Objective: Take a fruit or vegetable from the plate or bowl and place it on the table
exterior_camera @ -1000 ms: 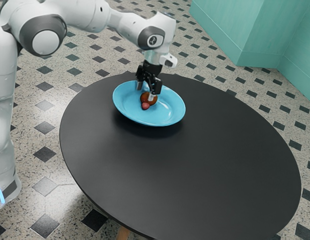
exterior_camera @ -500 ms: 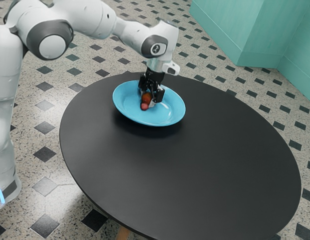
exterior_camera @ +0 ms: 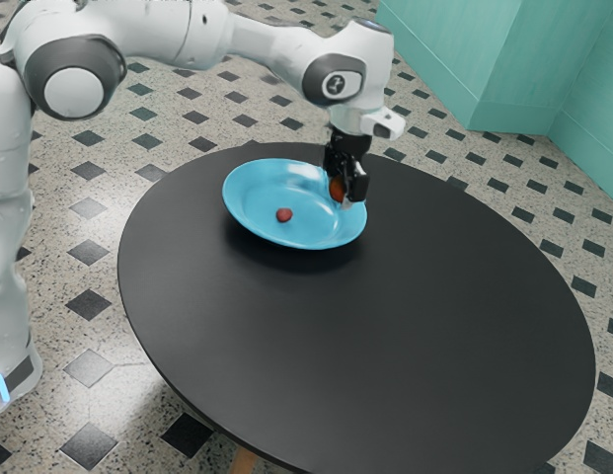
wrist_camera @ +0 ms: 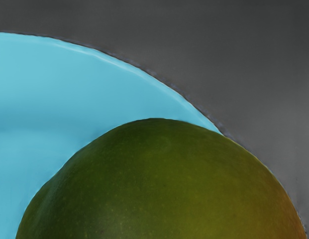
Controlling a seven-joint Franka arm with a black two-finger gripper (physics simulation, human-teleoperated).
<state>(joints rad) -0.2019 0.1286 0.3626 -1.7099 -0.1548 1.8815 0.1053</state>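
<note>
one mango [wrist_camera: 159, 184] clamped in gripper [exterior_camera: 343, 196], above edge of blue plate [exterior_camera: 249, 202]. probably firm, fairly heavy, smooth enough to slip; best gripped across widest part, lowered gently onto desk [exterior_camera: 385, 336].

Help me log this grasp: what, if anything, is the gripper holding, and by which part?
The gripper holds the larger fruit by two opposite sides; how near either end, I can't tell.
</note>
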